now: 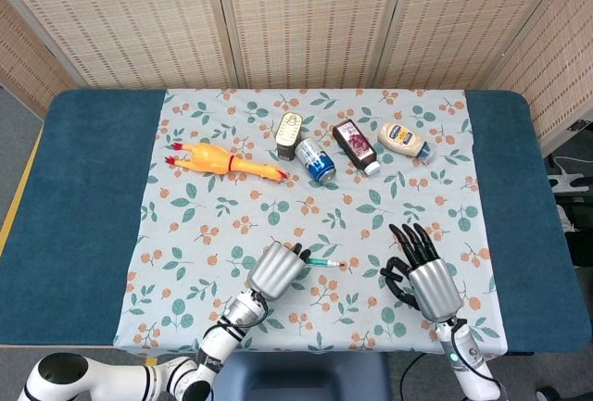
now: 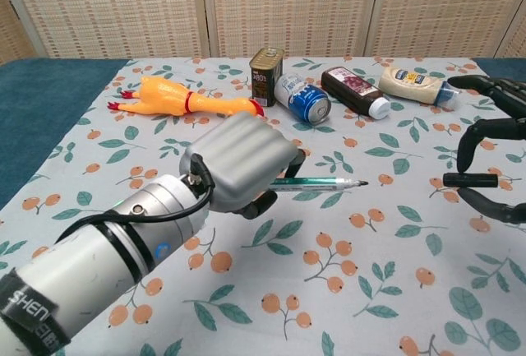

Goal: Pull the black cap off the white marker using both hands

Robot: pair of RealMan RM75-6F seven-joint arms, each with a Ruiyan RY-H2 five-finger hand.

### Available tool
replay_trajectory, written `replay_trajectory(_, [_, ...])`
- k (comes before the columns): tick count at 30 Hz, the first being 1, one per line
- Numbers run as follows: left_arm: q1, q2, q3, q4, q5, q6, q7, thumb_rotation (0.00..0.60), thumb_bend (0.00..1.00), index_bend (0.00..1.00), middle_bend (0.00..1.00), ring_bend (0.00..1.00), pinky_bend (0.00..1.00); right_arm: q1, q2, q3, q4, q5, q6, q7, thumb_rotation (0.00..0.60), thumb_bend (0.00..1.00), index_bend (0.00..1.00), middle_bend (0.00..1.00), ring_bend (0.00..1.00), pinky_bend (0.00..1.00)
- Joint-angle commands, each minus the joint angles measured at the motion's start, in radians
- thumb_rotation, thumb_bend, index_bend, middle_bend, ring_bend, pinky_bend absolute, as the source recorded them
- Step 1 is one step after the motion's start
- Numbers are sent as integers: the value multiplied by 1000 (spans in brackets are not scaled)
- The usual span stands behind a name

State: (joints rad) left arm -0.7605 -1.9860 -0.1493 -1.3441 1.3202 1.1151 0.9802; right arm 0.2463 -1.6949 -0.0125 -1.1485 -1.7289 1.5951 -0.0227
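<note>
My left hand [image 1: 275, 269] [image 2: 238, 164] grips the white marker [image 2: 316, 182] [image 1: 324, 262] by its rear end, above the floral cloth. The marker points right with its dark tip bare. My right hand [image 1: 424, 273] [image 2: 493, 159] is well to the right of it and pinches the black cap [image 2: 470, 179] between thumb and a finger, the other fingers spread. A clear gap separates the cap from the marker tip. In the head view the cap is too small to make out.
At the back of the floral cloth [image 1: 232, 206] lie a rubber chicken [image 1: 220, 161], a tin can [image 1: 290, 131], a blue drink can [image 1: 315, 160], a dark sauce bottle [image 1: 357, 145] and a mayonnaise bottle [image 1: 404, 140]. Blue table surface [image 1: 83, 197] flanks the cloth.
</note>
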Motion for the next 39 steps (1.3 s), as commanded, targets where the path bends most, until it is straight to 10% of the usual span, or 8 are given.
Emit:
replay_trajectory(1, [-1, -7, 2, 77, -29, -29, -18, 600, 434, 669, 822, 980, 1000, 17, 8, 20, 12, 41, -69, -23, 600, 253, 627, 35, 0, 0])
replay_trajectory(14, [-12, -43, 17, 207, -43, -65, -47, 600, 433, 354, 570, 980, 1000, 59, -38, 32, 64, 110, -215, -81, 600, 257, 445, 36, 0, 0])
replay_trajectory(25, [7, 29, 21, 57, -47, -37, -37, 600, 431, 60, 202, 911, 998, 34, 38, 4, -50, 99, -193, -137, 600, 255, 156, 26, 0, 0])
replay_trajectory(29, [58, 142, 58, -138, 35, 51, -125, 600, 433, 20, 144, 661, 893, -8, 130, -20, -165, 67, -116, -173, 600, 249, 22, 1, 0, 0])
replay_trajectory(33, [155, 356, 166, -345, 171, 166, -339, 600, 431, 10, 119, 244, 517, -81, 308, -54, -369, 69, -42, -277, 600, 248, 0, 0, 0, 0])
replay_trajectory(39, [379, 595, 365, -306, 349, 474, -792, 600, 428, 1, 70, 58, 234, -188, 472, -96, -530, 106, 41, -320, 600, 219, 0, 0, 0, 0])
